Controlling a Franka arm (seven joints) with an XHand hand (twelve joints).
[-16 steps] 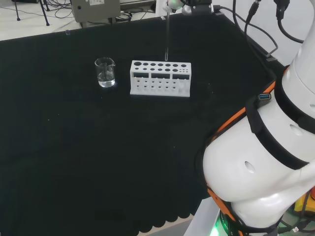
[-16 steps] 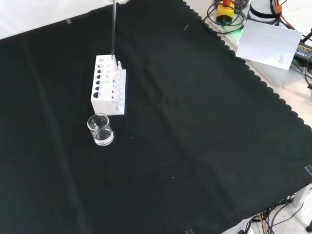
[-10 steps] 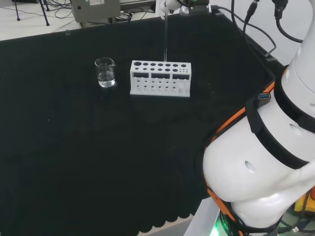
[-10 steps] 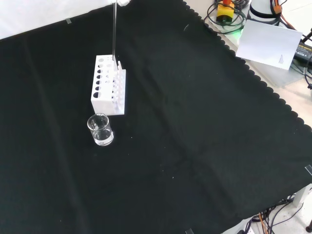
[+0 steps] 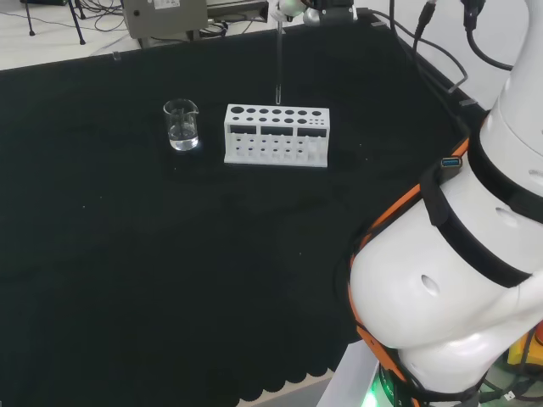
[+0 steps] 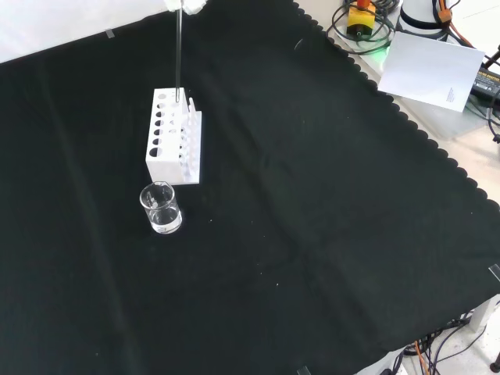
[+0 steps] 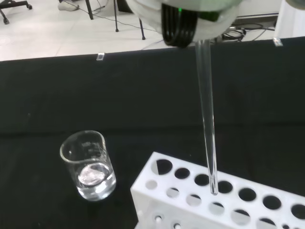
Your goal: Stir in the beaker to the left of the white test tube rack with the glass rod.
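1. Glass rod [image 5: 277, 59]: it hangs upright from the hand [image 5: 285, 7] at the table's far edge in the head view, its lower tip just above the top of the white test tube rack [image 5: 277, 134]. From the wrist view the tip sits over the rack's row of holes, apparently clear of them, though I cannot be sure it is fully out.
2. Hand: very little of it shows. A white part at the top of the head view and of the front view meets the rod's upper end, so I judge that it carries the rod; how the fingers lie around it I cannot tell.
3. Beaker [image 5: 181, 125]: it stands on the black cloth to the left of the rack in the head view, just beside the rack's end and apart from it, toward the far left part of the table. In the front view it stands nearer the camera than the rack. It holds a little clear liquid at the bottom.
4. Done so far, as I judge it: the rod is lifted and free to be carried.
5. Left to do: carry the rod sideways to above the beaker, lower the tip into the liquid, and stir. No stirring has begun; the rod and beaker are well apart.
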